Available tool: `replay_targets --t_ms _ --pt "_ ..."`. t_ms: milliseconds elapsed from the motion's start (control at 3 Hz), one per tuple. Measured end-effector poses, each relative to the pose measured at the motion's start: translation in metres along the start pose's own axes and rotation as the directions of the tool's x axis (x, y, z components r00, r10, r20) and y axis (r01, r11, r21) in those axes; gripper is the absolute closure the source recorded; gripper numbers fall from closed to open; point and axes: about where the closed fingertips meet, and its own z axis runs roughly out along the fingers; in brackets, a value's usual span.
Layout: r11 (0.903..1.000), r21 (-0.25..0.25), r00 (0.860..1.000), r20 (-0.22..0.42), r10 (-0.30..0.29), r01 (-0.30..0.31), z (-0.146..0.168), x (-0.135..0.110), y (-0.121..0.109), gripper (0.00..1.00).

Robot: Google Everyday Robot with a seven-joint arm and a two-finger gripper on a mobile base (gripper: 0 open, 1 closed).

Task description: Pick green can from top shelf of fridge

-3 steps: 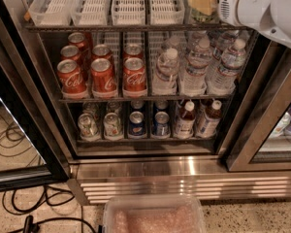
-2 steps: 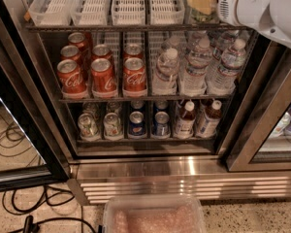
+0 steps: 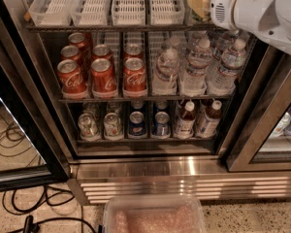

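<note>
The fridge stands open in front of me. Its top shelf carries white slotted lane trays. At the shelf's right end, the green can shows only in part behind my pale yellow gripper. My white arm housing covers its right side. My gripper shows just left of that housing at the top right, close to the can.
Red cola cans and water bottles fill the middle rack. Small cans and bottles stand on the lower rack. The black-edged glass door hangs open at the left. Cables lie on the floor. A clear tub sits at the bottom edge.
</note>
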Motion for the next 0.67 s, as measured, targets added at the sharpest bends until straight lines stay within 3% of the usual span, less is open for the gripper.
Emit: replay_targets --t_ms 333,667 --pt "0.9999 -0.012 1.000 0.003 0.006 -0.006 -0.0008 -0.0026 0.0010 1.00" --pt "0.9937 -0.105 0.999 0.028 0.043 -0.040 -0.0018 -0.0058 0.0096 1.00"
